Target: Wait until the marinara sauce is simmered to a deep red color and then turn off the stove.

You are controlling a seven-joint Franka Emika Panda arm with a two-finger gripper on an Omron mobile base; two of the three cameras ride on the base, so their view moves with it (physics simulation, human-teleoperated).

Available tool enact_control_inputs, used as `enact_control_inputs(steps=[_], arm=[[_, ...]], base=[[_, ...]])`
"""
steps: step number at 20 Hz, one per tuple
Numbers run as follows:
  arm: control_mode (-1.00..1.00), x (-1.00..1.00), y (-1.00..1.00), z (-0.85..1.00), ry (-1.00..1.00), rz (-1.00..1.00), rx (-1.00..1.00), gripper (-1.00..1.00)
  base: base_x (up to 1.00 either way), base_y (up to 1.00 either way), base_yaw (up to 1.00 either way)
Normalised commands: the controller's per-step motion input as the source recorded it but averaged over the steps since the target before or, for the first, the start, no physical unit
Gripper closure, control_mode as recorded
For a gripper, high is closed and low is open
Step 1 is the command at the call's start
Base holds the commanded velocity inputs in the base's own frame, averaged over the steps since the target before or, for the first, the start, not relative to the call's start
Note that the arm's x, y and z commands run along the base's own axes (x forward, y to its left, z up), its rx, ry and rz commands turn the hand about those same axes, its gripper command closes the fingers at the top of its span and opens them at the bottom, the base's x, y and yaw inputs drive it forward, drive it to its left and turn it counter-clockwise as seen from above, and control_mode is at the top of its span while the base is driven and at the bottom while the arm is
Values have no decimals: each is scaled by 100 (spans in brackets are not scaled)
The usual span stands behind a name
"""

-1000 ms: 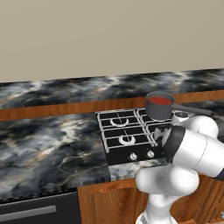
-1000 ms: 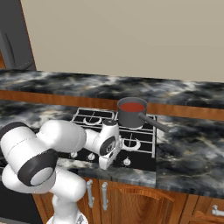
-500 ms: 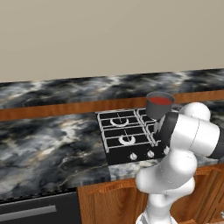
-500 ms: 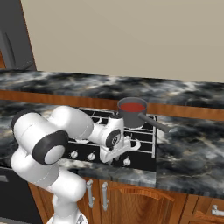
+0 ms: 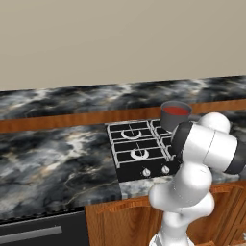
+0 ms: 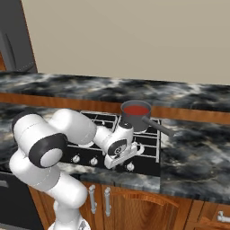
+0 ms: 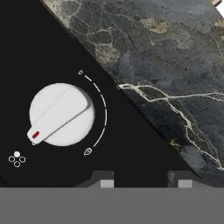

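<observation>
My pincer (image 7: 143, 183) stands spread, empty, above a round white ridged knob (image 7: 61, 114) on the glossy black stove (image 7: 131, 144); veined marble counter (image 7: 175, 65) alongside.

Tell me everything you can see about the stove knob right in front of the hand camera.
The knob is a round, pale silver-white dial with a raised bar grip across its face, set flat in the stove panel, which is black. A small red mark sits at one end of the bar, near a four-circle burner symbol. A thin white arc with a flame icon curves around its other side. Nothing touches it; the gripper fingertips stand apart from it, beside the panel's edge by the marble counter.
</observation>
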Motion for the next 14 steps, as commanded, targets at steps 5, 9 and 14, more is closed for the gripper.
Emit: enact_control_inputs(steps=[5, 9, 14], arm=[[-100, 3, 55, -24, -5, -61, -1, 100], [-100, 14, 35, 0, -5, -17, -3, 100], [-100, 15, 100, 5, -22, -25, -2, 100]], base=[[0, 0, 0], [0, 0, 0], [0, 0, 0]])
